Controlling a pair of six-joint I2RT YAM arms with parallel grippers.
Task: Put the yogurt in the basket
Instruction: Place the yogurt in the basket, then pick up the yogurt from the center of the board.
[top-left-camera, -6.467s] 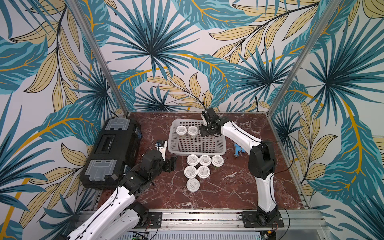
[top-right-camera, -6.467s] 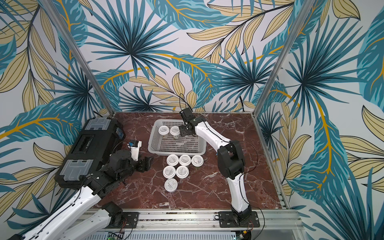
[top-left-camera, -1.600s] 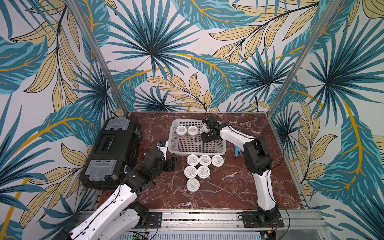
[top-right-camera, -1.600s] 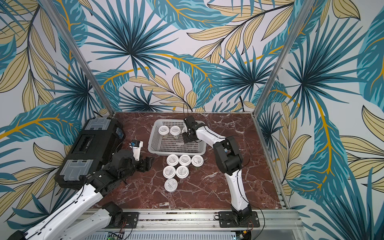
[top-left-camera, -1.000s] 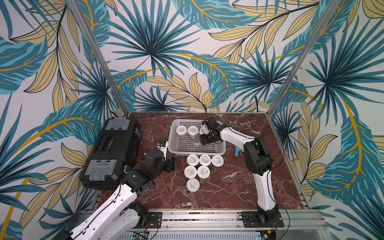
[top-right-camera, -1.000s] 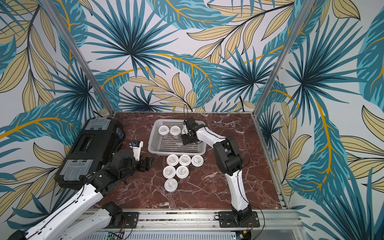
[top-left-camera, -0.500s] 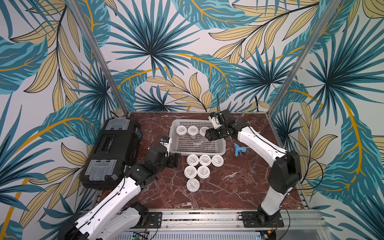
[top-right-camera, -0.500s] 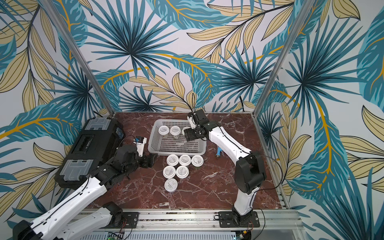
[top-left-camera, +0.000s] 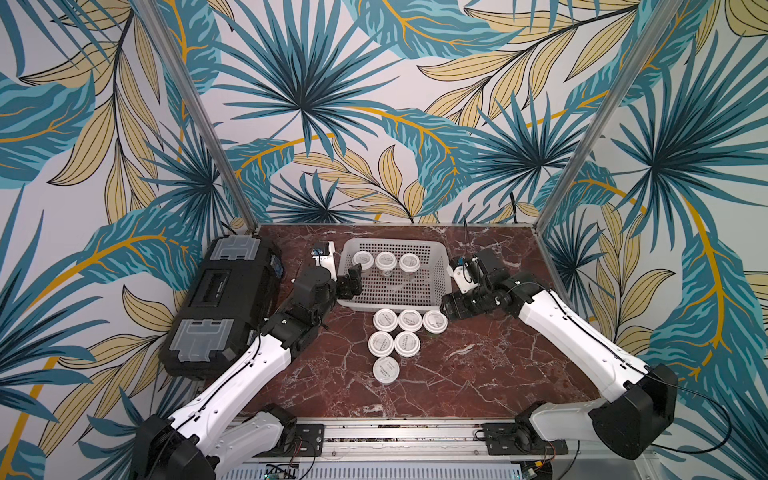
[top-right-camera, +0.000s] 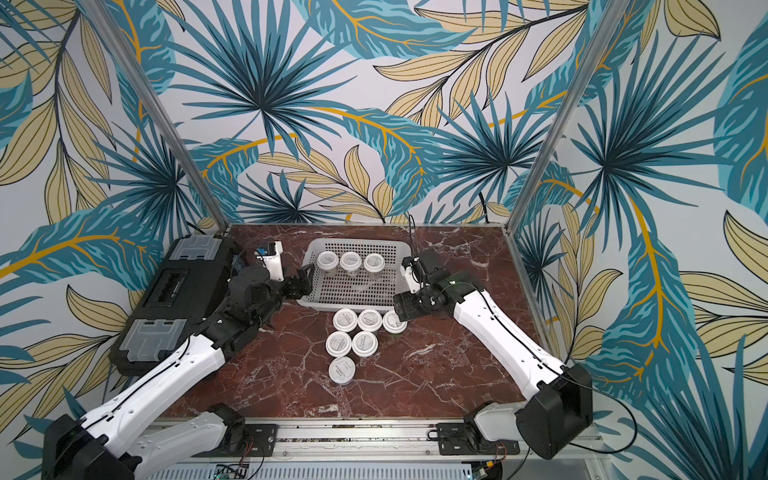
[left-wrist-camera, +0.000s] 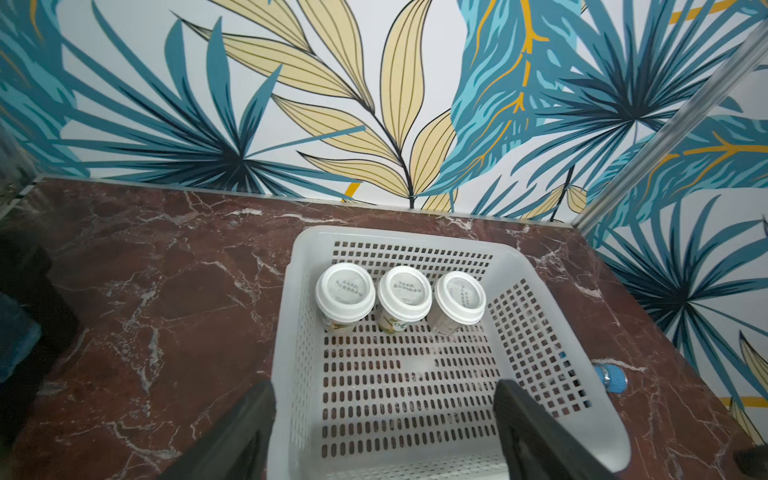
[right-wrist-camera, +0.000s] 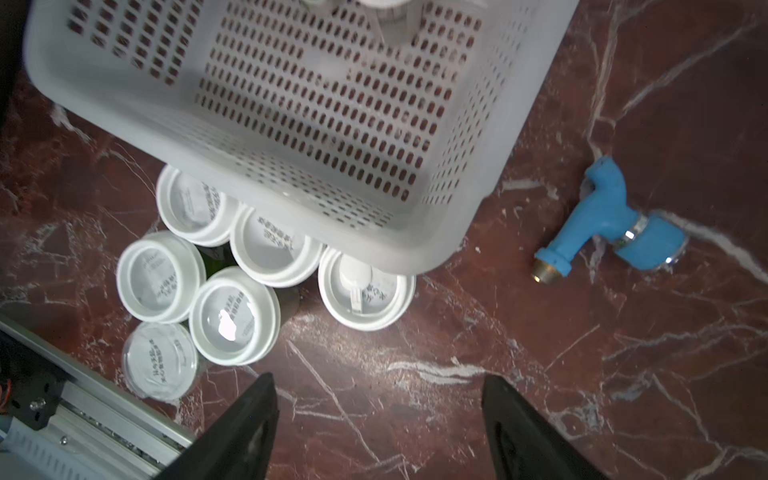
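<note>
While your left end effector (left-wrist-camera: 384, 382) and right end effector (right-wrist-camera: 377, 376) gape empty, three yogurts (top-left-camera: 385, 261) sit in the basket (top-left-camera: 441, 270); six crowd the worktop (top-left-camera: 478, 374) beside it, where a grab may topple neighbours.

Under my left pincer (left-wrist-camera: 384, 386) I see red-brown marble tabletop (left-wrist-camera: 166, 291); beyond it, teal-and-yellow palm-leaf wallpaper (left-wrist-camera: 332, 104) and a metal corner post (left-wrist-camera: 665, 135).

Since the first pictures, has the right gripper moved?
Yes. The right gripper has left the basket's far right part and now hangs outside its near right corner.
</note>
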